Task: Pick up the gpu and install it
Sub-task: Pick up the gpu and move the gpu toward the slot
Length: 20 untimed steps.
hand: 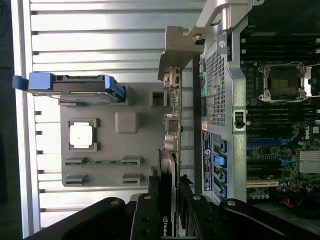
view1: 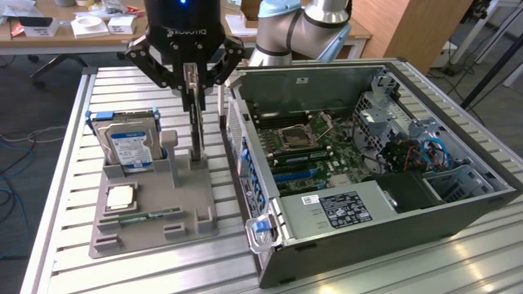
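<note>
**Spotter:** What's in your grip?

**Me:** My gripper [view1: 193, 78] is pinched narrow on the gpu [view1: 197, 125], with my fingers [hand: 145, 220] clamping its top edge from both sides.

**Spotter:** Where's the card?

**Me:** It's upright on the holder [view1: 184, 193], at the edge nearest the computer case [view1: 368, 245]. Its lower end is at the slot, and I can't tell if it's out. Standing on edge leaves the top free to clamp. The hard drive [view1: 127, 144] stands apart at the holder's far corner.

A slatted metal worktop [view1: 57, 202] stands on a dark floor [view1: 33, 104], where loose cables [view1: 21, 138] lie at the exterior view's left. Far behind, a wooden desk [view1: 70, 39] carries small white boxes [view1: 88, 26]. A wooden cabinet [view1: 408, 27] stands far right. Light glints off the near slats.
</note>
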Tool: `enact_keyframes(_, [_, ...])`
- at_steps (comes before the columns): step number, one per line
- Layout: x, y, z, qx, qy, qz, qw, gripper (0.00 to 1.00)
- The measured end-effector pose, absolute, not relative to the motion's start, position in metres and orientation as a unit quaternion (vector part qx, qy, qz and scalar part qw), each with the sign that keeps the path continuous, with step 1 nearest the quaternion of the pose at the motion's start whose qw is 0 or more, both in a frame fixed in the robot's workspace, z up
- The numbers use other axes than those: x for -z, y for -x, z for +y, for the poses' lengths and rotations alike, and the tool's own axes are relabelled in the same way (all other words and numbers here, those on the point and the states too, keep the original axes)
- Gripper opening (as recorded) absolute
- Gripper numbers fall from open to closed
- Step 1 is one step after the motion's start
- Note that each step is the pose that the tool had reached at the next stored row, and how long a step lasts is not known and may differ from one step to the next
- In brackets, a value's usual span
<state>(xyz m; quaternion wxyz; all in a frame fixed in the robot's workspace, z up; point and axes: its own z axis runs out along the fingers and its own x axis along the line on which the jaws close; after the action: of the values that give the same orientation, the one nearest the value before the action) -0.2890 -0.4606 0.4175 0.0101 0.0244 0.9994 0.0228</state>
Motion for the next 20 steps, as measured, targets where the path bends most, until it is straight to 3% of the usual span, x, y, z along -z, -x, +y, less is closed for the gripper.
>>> enact_keyframes(20, [-0.442,0.289,-0.461,-0.023,-0.024,0.999,0.010,0.26])
